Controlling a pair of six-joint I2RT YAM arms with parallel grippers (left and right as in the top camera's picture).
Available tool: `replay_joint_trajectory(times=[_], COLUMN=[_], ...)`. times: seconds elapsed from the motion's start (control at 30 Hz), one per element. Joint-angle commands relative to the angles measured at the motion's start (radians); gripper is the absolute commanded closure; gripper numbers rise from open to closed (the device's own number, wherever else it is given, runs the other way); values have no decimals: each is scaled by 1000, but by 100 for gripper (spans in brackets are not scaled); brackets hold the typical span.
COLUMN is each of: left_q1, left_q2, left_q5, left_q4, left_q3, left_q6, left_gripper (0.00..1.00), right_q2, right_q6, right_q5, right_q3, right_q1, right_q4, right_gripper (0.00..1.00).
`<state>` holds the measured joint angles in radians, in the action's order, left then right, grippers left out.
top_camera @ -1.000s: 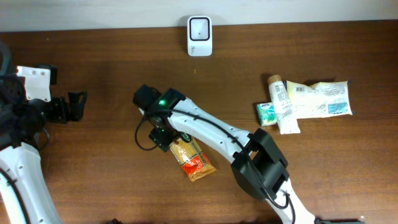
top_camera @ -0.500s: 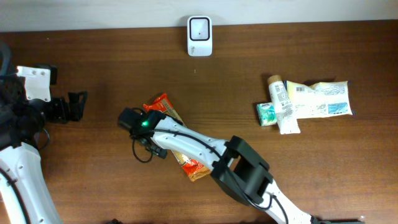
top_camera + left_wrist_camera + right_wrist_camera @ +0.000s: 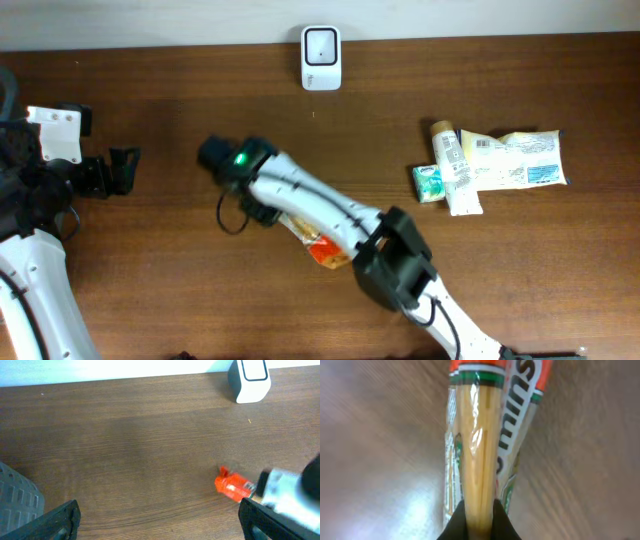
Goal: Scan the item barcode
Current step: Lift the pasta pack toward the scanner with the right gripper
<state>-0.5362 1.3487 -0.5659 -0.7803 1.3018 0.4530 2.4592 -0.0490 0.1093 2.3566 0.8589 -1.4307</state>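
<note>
Right pincer (image 3: 479,521): jaws stood apart a second ago and are now clamped on the clear, pasta-filled middle of the spaghetti packet (image 3: 476,445). Judgement: the jaws are shut and opening them again is next. No barcode has been presented yet.

The packet is mid-table, well apart from the scanner. Lifted or resting: cannot tell.

- Overhead: my forearm covers most of the packet, leaving only the orange end and part of the clear middle showing. The pinch is hidden.
- Right wrist view: the only one showing the pinch.
- Left wrist view: orange end and scanner together.
- No view shows a barcode.

Left pincer (image 3: 125,170): wide, holding nothing, far left.
</note>
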Motion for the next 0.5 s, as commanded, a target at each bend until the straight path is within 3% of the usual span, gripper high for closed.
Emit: replay_joint_trajectory(times=[0.0,0.1,0.13,0.23,0.4,0.47], left_q1=[-3,-3,-3,-3,-3,-3], left_q2=[-1,-2,-1,-1,-1,-1], left_q5=[-14,-14,-14,-14,-14,-14], left_q4=[2,2,2,2,2,2], left_q3=[8,8,8,8,8,8], left_q6=[16,16,16,16,16,16], left_gripper=[1,1,1,1,1,1], right_q2=[-29,-29,-29,-29,-29,-29], right_q6=[-70,-158,-158,-157,-161,-209], right_q5=[-483,-990,-1030,-1109,-1034,-1032], right_q3=[124,23,-15,-189,-357,-357], right_q1=[-148,-296,-315,-370,-463,-474], right_q4=[-71,-65,-44,58,177,174], right_gripper=[96,96,96,96,95,80])
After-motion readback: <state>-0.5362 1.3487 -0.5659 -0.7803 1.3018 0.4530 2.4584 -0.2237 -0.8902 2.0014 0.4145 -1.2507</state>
